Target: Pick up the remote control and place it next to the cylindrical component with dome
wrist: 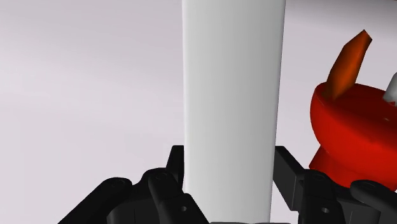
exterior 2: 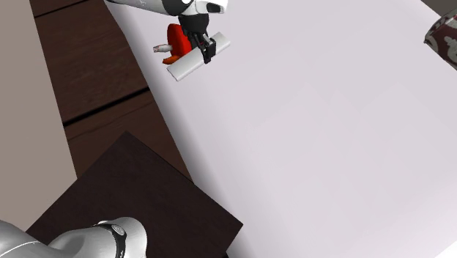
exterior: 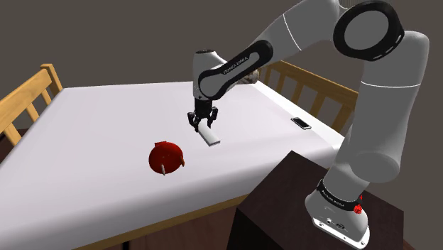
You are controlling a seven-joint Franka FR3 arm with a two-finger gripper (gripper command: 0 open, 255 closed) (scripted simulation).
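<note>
A plain white, flat, oblong remote control (exterior: 210, 135) is clasped in my black gripper (exterior: 202, 122), which is shut on it above the white bed (exterior: 92, 128). In the wrist view the remote (wrist: 232, 108) runs straight out between my fingers (wrist: 172, 172), which press on both its long sides. The red domed cylindrical component (exterior: 165, 157) with small pegs sits on the bed, to the shoulder view's left of the remote and nearer the front edge. From the second exterior view the remote (exterior 2: 192, 62) hangs in front of the red component (exterior 2: 176, 38).
A small dark phone-like slab (exterior: 301, 123) lies near the bed's right edge in the shoulder view. Wooden end rails stand at the bed's left and far right. My dark stand (exterior: 312, 206) is at the lower right. A patterned object (exterior 2: 442, 38) pokes in at the second exterior view's right edge.
</note>
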